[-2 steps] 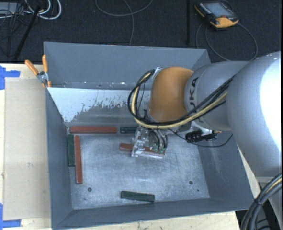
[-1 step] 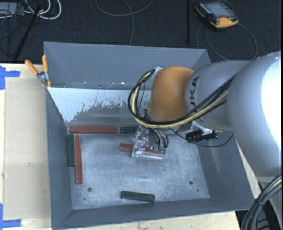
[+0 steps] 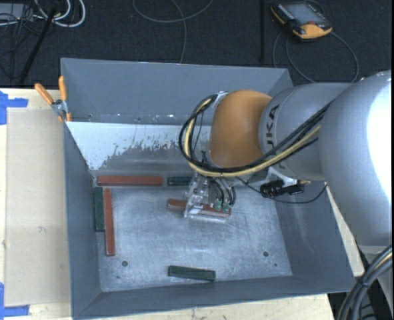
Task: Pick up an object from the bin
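In the bin (image 3: 80,232), a long bar (image 3: 130,180) is lying crosswise at the upper left of the floor, with a short block (image 3: 179,181) sitting just right of it. Below the long bar's left end, two strips are running up and down the frame side by side, the shorter strip (image 3: 99,210) on the left and the longer strip (image 3: 109,222) on the right. The gripper (image 3: 207,209) is hanging at the floor's centre, with a long bar lying under it. A lone bar (image 3: 191,273) is resting at lower centre.
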You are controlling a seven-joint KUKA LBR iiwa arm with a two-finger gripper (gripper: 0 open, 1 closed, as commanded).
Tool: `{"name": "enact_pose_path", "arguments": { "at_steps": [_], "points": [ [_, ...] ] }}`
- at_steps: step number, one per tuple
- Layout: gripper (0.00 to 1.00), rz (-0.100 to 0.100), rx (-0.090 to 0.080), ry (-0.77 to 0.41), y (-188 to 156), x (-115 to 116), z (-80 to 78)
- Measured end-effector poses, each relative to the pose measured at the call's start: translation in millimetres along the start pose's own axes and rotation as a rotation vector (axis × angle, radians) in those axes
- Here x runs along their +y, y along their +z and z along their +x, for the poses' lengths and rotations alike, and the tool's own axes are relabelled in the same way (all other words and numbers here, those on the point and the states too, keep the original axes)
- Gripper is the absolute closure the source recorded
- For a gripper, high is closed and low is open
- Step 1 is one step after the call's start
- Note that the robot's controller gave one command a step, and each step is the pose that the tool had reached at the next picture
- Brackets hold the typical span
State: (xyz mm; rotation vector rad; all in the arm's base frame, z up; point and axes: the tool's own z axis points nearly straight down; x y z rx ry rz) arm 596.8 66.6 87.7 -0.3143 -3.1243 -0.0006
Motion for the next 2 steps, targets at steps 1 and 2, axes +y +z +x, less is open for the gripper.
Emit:
{"name": "enact_pose_path", "arguments": {
  "at_steps": [1,2],
  "points": [
    [1.00,0.000,-0.001,0.000,-7.4,0.0,-0.2],
    [1.00,-0.001,-0.002,0.000,-12.3,0.1,-0.6]
  ]
}}
